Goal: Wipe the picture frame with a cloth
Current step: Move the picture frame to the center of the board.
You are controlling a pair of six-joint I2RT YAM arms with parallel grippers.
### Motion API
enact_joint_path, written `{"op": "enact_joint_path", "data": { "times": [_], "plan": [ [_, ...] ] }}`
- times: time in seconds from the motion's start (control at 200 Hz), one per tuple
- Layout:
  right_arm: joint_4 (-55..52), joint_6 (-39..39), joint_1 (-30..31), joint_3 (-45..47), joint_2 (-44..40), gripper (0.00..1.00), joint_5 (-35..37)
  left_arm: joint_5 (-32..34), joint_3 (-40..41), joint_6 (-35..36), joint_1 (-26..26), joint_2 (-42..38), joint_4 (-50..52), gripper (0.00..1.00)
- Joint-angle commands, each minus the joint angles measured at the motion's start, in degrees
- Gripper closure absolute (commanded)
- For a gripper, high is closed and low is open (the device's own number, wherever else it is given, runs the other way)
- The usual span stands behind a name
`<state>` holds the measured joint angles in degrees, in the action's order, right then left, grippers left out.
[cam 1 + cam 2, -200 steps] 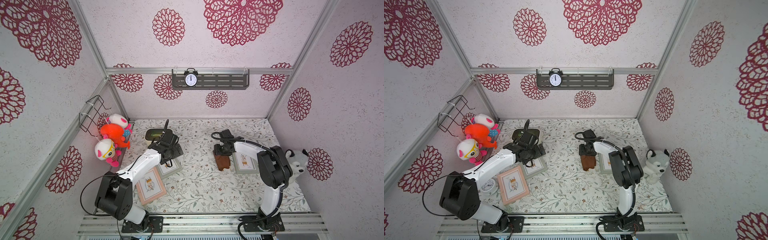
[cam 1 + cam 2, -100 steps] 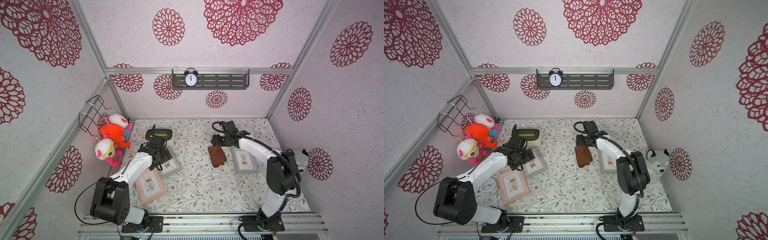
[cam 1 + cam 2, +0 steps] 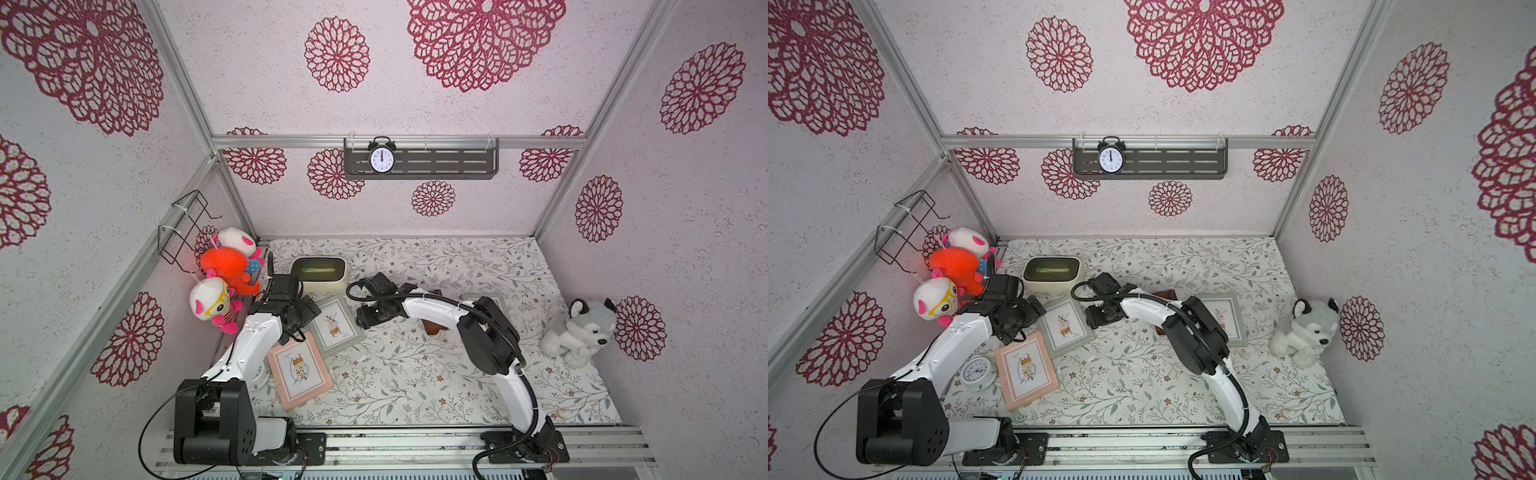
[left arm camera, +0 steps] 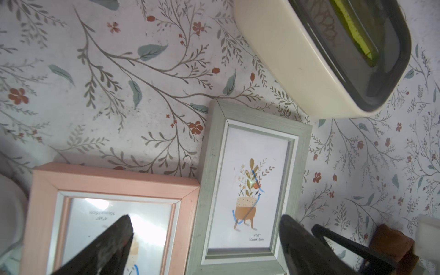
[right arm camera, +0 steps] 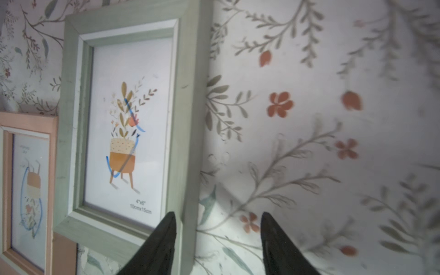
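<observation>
A grey-green picture frame (image 3: 334,326) (image 3: 1064,326) (image 4: 250,185) (image 5: 128,123) lies flat on the table, left of centre. Its corner touches a pink picture frame (image 3: 300,370) (image 3: 1025,370). My right gripper (image 3: 365,322) (image 3: 1094,318) (image 5: 218,214) is open at the grey-green frame's right edge, one finger over the frame and one over the table, holding nothing. The left gripper (image 3: 301,316) (image 3: 1021,320) (image 4: 205,217) hangs wide open above both frames. The brown cloth (image 3: 433,328) (image 3: 1166,295) (image 4: 392,245) lies on the table, partly hidden under my right arm.
A third picture frame (image 3: 1223,320) lies right of the cloth. A cream box with a dark lid (image 3: 319,274) (image 4: 309,59) stands just behind the grey-green frame. A white clock (image 3: 978,372) lies near my left arm. Plush toys (image 3: 224,270) hang at the left wall; a husky plush (image 3: 577,332) sits far right.
My right gripper has swung left, away from the cloth, to the grey-green frame's edge, and its jaws have narrowed a little. The left gripper has drawn back toward the left. The cloth stays on the table.
</observation>
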<state>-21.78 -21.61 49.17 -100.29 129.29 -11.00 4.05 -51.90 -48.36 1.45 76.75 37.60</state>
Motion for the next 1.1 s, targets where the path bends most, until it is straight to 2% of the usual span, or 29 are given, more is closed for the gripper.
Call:
{"op": "enact_joint_path", "data": {
  "times": [0.0,0.23,0.355,0.48,0.64,0.766,0.916,1.016,1.096],
  "plan": [
    [-1.38,-1.95,0.21,-5.33,1.89,0.48,0.00,-0.36,0.31,1.55,-1.45,-2.05,-0.69,0.02],
    [-6.38,-2.44,1.04,-11.48,7.58,0.62,2.32,-1.40,1.18,2.13,-2.42,-3.87,-0.87,0.02],
    [-7.18,-2.13,1.11,-11.59,7.85,0.61,2.63,-2.33,1.38,2.35,-2.50,-3.93,-1.17,0.02],
    [-8.82,-2.03,1.07,-10.72,6.60,0.61,5.99,-3.34,1.72,2.39,-2.51,-3.76,-1.79,0.02],
    [-8.20,-3.34,0.00,-2.57,1.54,0.64,10.75,-6.15,1.96,2.78,-2.51,-2.75,-2.75,0.02],
    [-4.79,-5.68,-1.64,6.44,-4.82,0.66,11.68,-9.39,2.66,2.83,-2.26,-0.82,-4.14,0.00],
    [-2.84,-8.01,-3.35,13.54,-12.19,0.66,12.58,-12.82,2.23,2.72,0.57,2.09,-6.03,0.07],
    [1.12,-9.09,-4.87,18.59,-17.61,0.66,10.27,-12.88,0.79,2.31,4.33,4.12,-6.50,0.13],
    [5.65,-9.93,-6.33,21.67,-20.92,0.59,6.11,-14.02,0.35,1.74,6.74,6.20,-8.75,0.17]
  ]
}}
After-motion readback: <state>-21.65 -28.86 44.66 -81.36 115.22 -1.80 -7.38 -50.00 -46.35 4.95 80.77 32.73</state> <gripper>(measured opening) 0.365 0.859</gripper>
